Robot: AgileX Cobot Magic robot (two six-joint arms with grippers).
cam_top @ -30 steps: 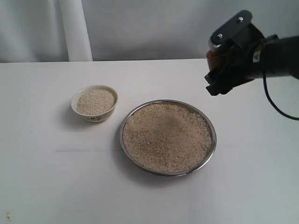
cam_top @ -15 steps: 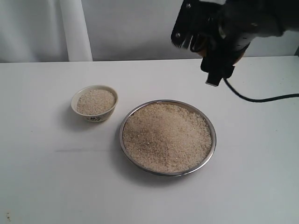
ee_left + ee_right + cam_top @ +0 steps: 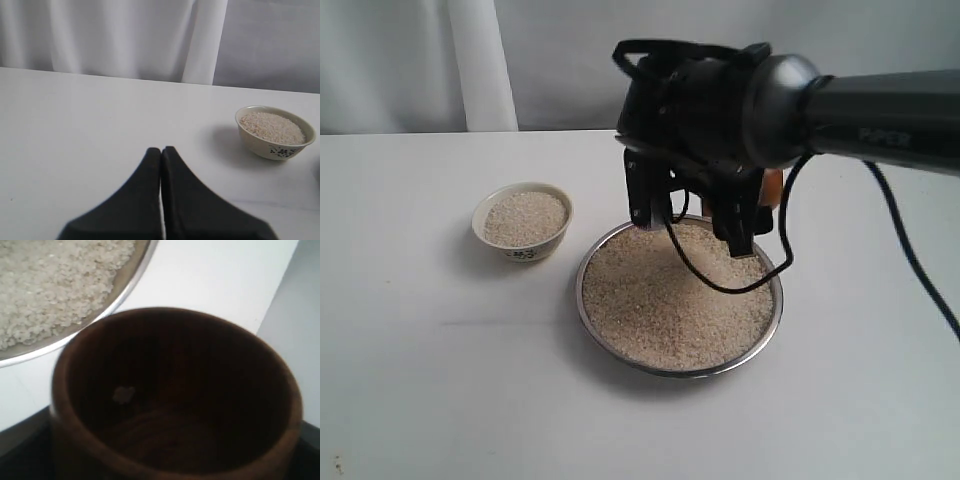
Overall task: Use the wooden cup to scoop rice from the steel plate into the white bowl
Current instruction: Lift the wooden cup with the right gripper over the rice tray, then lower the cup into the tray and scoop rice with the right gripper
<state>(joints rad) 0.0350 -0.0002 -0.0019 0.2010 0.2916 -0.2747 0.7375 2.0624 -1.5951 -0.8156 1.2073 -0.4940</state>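
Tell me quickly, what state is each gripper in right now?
Left gripper: jaws closed, holding nothing.
Right gripper: jaws holding the wooden cup.

rice (image 3: 675,295) pale beige | steel plate (image 3: 680,372) shiny silver | white bowl (image 3: 496,243) cream, small dark motif on side | wooden cup (image 3: 175,405) reddish-brown, darker inside | table (image 3: 440,380) plain white | left fingers (image 3: 145,200) black | right arm (image 3: 880,110) black, grey joint | cable (image 3: 910,260) black | curtain (image 3: 480,60) white-grey
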